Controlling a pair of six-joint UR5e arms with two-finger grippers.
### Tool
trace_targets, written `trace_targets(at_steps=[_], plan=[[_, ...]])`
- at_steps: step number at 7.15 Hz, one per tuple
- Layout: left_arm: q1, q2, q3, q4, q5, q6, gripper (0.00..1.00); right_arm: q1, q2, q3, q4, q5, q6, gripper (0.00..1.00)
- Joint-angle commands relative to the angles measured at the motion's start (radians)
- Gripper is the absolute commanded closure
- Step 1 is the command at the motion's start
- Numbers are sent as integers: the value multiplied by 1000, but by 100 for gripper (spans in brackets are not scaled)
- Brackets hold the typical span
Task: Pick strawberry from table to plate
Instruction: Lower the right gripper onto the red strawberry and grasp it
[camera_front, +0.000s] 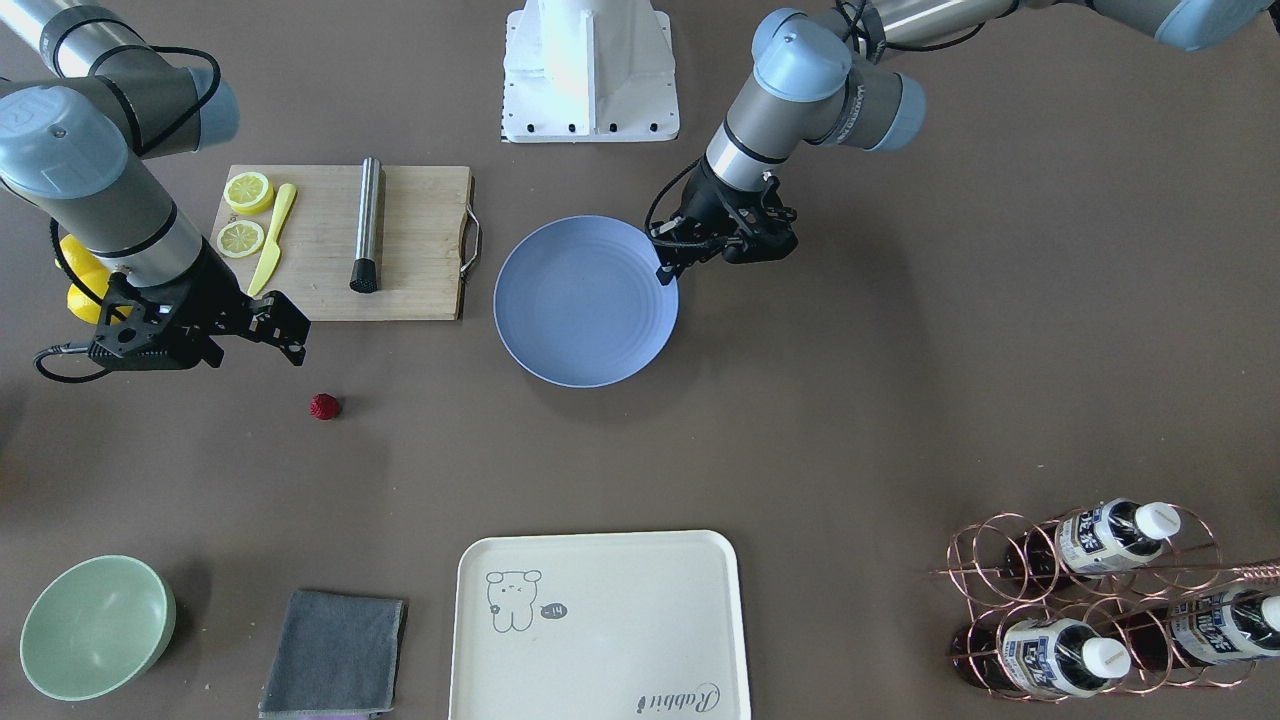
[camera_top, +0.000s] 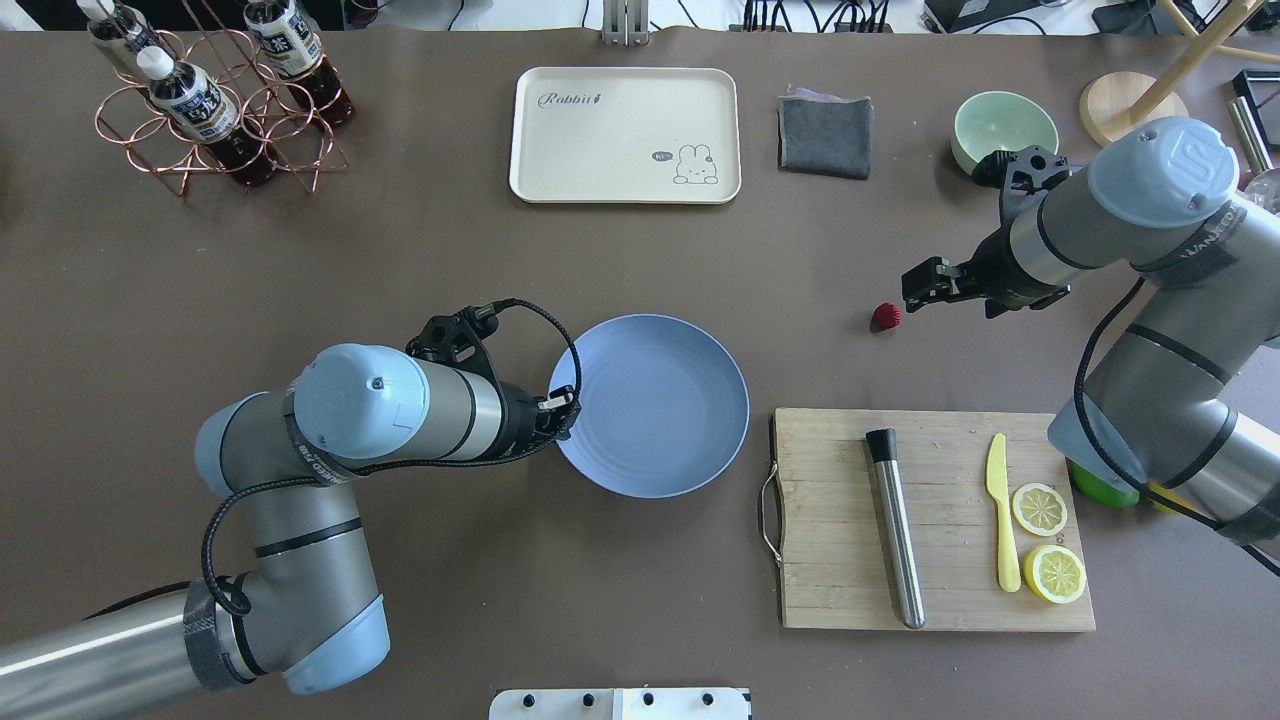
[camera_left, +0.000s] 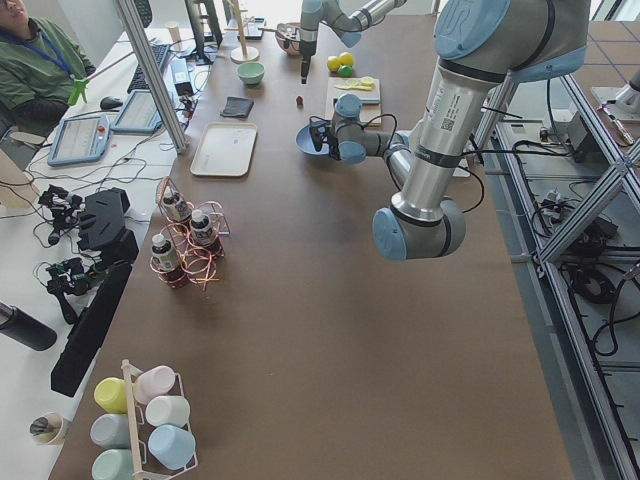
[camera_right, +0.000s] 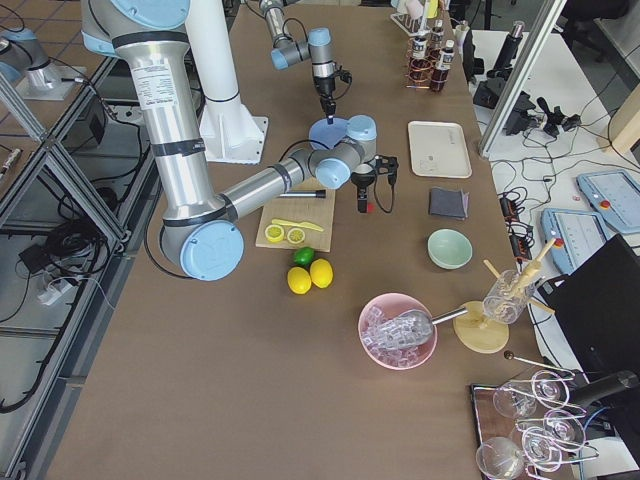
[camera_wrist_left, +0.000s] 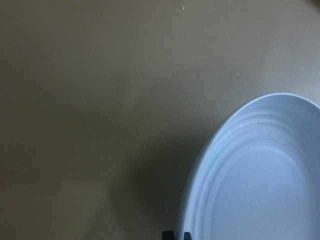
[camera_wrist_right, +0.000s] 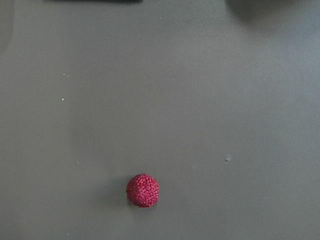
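The strawberry (camera_front: 324, 405) (camera_top: 885, 316) (camera_wrist_right: 142, 190) is a small dark-red bumpy berry lying on the brown table (camera_top: 400, 250), well away from the plate. My right gripper (camera_front: 285, 330) (camera_top: 918, 282) hovers close beside it and looks open; none of its fingers show in the right wrist view. The light-blue plate (camera_front: 585, 300) (camera_top: 650, 420) (camera_wrist_left: 260, 190) sits mid-table with nothing on it. At the plate's rim, on my left side, my left gripper (camera_front: 665, 270) (camera_top: 565, 405) (camera_wrist_left: 177, 235) is shut on it.
A wooden cutting board (camera_top: 930, 520) carries two lemon slices, a yellow knife and a metal rod. Along the far edge stand a cream tray (camera_top: 625, 135), a grey cloth (camera_top: 825, 135), a pale-green bowl (camera_top: 1003, 128) and a copper bottle rack (camera_top: 220, 110).
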Motion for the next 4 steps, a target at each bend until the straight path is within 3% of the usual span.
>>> trace_targets(at_steps=[1,2,3,4], plan=[[6,-6,17,-3,12,-11,100,-12,0,-10,0,-1,-1,0],[-7,-4,27,-5,32,-6,100,-19,0,-10,0,-1,-1,0],[-25,-4,35,-5,32,-3,83,-23,0,-10,0,-8,-1,0],[-34,0,38,-6,34,15,3,-28,3,-18,0,-18,-1,0]])
